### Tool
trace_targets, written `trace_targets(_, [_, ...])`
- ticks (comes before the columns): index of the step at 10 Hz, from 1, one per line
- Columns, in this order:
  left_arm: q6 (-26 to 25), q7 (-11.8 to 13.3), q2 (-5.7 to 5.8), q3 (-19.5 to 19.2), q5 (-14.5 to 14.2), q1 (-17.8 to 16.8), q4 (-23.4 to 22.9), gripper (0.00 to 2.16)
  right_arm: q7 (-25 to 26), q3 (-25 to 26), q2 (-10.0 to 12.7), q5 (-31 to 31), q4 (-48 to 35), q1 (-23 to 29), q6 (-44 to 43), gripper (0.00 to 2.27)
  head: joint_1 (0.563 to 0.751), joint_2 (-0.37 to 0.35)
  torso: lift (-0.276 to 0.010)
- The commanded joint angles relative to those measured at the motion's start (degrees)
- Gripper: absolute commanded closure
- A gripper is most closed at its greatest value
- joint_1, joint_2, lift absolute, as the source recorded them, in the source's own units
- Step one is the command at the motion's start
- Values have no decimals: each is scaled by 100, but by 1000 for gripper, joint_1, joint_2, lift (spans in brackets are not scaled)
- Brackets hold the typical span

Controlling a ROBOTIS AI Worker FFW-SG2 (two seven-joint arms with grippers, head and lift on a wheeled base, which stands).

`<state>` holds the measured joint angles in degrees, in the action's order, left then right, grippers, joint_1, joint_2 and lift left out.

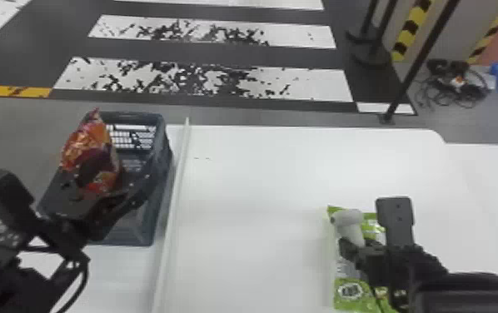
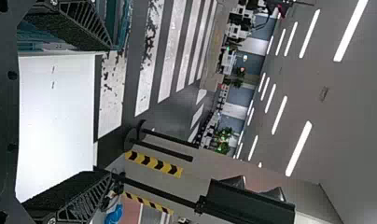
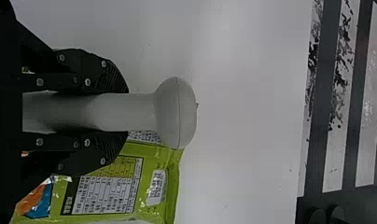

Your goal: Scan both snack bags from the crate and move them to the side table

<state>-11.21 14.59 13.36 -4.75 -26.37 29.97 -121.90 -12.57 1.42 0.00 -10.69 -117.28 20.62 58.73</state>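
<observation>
Head view: at your nine o'clock, the orange bag (image 1: 88,147) stands in the crate (image 1: 161,137), with your left end effector (image 1: 100,204) over the crate's near part, at its six o'clock. Between four and five o'clock, the green bag (image 1: 350,291) lies on the white desk (image 1: 260,187), beneath the scanner (image 1: 349,218) and your right end effector (image 1: 357,245).

Left wrist view: your left end effector is spread wide, nothing between its fingers (image 2: 67,23).

Right wrist view: your right end effector pinches the scanner by its handle.
</observation>
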Motion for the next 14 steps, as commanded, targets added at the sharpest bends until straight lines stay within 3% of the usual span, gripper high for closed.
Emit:
trace_targets(1, [0, 0, 0, -9, 0, 0, -1, 36, -9, 8, 5, 6, 3, -6, -6, 2223, 695, -38, -29])
trace_targets(4, [0, 9, 0, -35, 0, 27, -45, 36, -53, 78, 5, 50, -304, 188, -252, 2219, 695, -34, -29])
trace_targets(7, [0, 44, -9, -53, -35, 53, -54, 36, -202, 852, 5, 401, -533, 196, -322, 2223, 695, -55, -29])
trace_targets(10, [18, 53, -9, -53, -35, 62, -71, 36, -360, 1845, -18, 797, -146, 21, -568, 2219, 695, -140, -29])
trace_targets(14, [18, 88, -44, -9, -35, 79, -71, 36, -518, 2601, -396, 1043, 882, -287, -1166, 2223, 695, -272, -29])
